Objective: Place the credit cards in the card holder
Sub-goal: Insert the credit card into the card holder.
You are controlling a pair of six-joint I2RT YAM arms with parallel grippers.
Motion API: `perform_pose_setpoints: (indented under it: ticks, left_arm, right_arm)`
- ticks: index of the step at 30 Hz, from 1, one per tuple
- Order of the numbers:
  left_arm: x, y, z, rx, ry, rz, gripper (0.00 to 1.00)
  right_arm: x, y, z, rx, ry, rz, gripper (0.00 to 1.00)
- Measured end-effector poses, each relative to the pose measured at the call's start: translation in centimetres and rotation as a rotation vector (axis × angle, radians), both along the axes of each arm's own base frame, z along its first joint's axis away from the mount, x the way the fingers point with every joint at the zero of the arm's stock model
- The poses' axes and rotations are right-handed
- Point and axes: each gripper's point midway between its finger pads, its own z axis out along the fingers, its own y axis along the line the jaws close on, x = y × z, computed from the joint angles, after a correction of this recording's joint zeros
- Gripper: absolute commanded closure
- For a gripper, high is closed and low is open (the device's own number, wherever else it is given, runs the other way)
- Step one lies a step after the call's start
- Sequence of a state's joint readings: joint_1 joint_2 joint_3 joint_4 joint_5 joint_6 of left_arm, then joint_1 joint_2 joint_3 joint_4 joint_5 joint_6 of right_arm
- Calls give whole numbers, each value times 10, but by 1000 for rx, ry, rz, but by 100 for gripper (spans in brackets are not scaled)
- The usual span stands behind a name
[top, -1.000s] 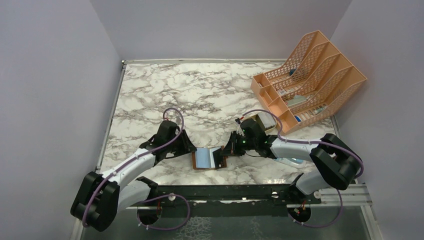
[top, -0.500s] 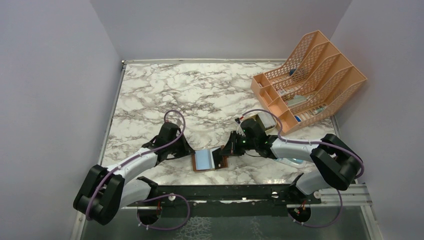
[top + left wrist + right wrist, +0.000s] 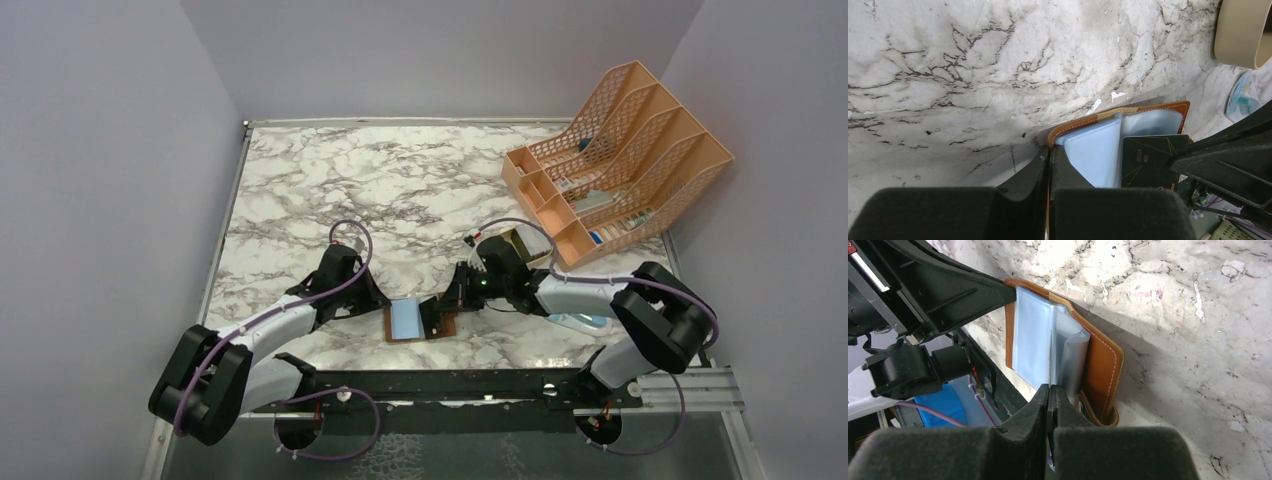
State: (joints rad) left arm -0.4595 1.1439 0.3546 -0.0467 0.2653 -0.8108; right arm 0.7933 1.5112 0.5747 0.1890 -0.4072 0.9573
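Both grippers are pinched fully closed, each on its own thing. The left gripper (image 3: pixel 383 308) has the left edge of the card holder (image 3: pixel 405 322) nipped between its fingers; in its wrist view the brown leather rim (image 3: pixel 1128 108) runs straight down into the closed jaws. The right gripper (image 3: pixel 447 300) appears to hold one dark card (image 3: pixel 436 315) by its right edge; no other card can be made out. The holder lies open on the marble table (image 3: pixel 330 190), near the front edge between the two arms, its pale blue-grey sleeves (image 3: pixel 1095 150) facing up. What matters for the coming move is that the card sits at the holder's right side, tilted, its free edge already over the right-hand sleeves and its long axis running roughly front to back, a long edge facing the left gripper. The right arm therefore does the carrying while the left only pins the cover. As I judge it, the card must be slid leftward into a sleeve mouth, though which sleeve it lines up with cannot be told.
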Motion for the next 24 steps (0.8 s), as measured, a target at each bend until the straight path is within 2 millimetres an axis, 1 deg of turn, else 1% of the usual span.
perform_pose_setpoints:
  ticks: [17,24]
  left_arm:
    - [1,-1,-1,0,-8,-10,100]
    - [1,-1,-1,-1,-8,-11,100]
  right_arm:
    - [1,10,-7,24,14,28,99]
    - [2,11,-7,25,-2,37,99]
